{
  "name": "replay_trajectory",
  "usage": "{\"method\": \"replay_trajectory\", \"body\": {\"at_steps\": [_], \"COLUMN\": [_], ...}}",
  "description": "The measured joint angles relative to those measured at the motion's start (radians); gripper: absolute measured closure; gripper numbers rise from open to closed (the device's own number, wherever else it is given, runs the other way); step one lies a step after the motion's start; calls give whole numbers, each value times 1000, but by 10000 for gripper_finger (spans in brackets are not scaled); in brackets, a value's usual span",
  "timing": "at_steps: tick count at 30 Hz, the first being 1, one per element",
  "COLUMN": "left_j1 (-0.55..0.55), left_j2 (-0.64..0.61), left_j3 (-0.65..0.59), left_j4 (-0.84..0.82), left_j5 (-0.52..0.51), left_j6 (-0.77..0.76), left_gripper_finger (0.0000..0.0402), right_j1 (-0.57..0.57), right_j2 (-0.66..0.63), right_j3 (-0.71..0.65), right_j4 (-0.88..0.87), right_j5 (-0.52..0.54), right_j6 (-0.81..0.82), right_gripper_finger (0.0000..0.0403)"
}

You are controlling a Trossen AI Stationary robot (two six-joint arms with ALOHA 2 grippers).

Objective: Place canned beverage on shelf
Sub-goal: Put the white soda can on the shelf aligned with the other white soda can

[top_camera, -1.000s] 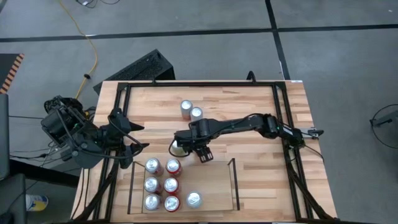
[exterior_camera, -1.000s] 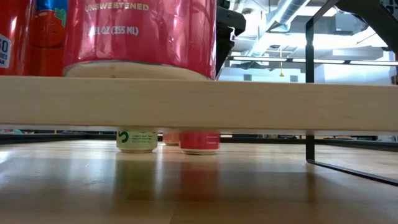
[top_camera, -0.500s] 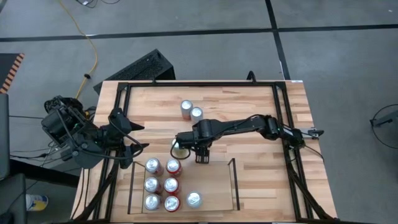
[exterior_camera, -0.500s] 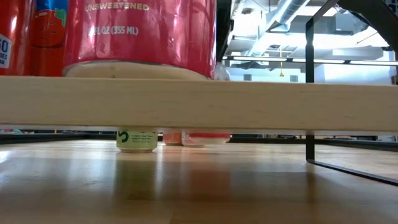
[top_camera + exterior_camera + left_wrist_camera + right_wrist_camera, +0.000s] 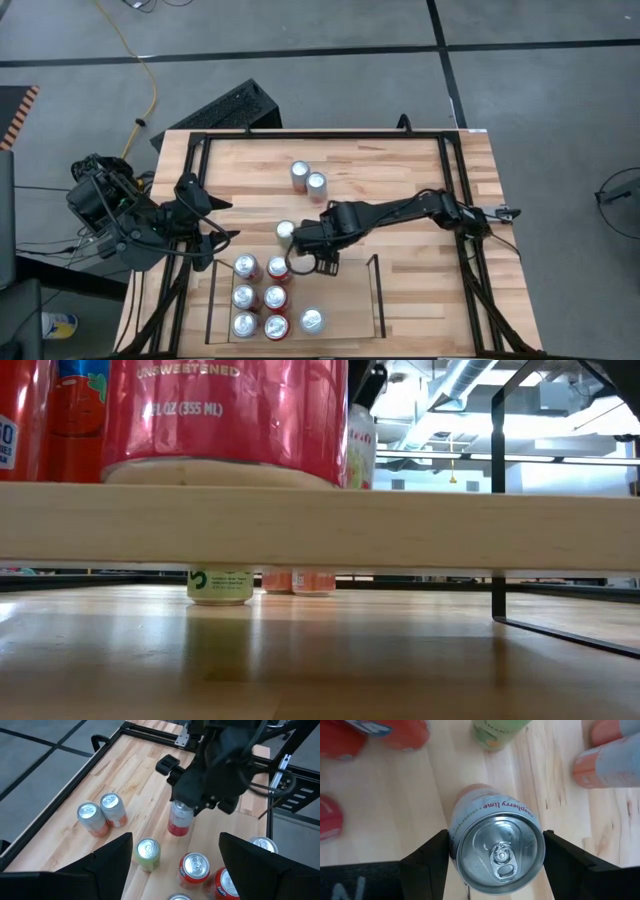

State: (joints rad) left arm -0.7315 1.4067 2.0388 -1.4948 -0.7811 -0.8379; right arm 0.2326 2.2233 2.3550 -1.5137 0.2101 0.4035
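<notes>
Right gripper (image 5: 492, 865) jaws are clenching a pink can (image 5: 495, 842), hanging over the shelf (image 5: 350, 310) at its 12 o'clock edge; left gripper (image 5: 222, 240) jaws sitting released.

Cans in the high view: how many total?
11. Seven cans on the shelf, a pair at the far end, a green can mid-table, a held can in the right pincer. The arm may hide more.

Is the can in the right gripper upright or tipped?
Upright: the can hangs vertical under the right gripper, its top facing the wrist camera.
</notes>
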Motion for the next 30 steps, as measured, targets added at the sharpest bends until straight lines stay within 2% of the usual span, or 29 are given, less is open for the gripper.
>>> {"method": "replay_trajectory", "body": {"at_steps": [14,30], "left_j1": [0,0], "left_j2": [0,0], "left_j3": [0,0], "left_j4": [0,0], "left_j5": [-10,-38], "left_j6": [-6,-9], "left_gripper_finger": [120,120], "right_j1": [115,151], "right_j2": [-25,-25], "right_j3": [1,1], "right_j4": [31,48], "right_j5": [-15,-59], "right_j6": [119,175], "right_gripper_finger": [150,150]}}
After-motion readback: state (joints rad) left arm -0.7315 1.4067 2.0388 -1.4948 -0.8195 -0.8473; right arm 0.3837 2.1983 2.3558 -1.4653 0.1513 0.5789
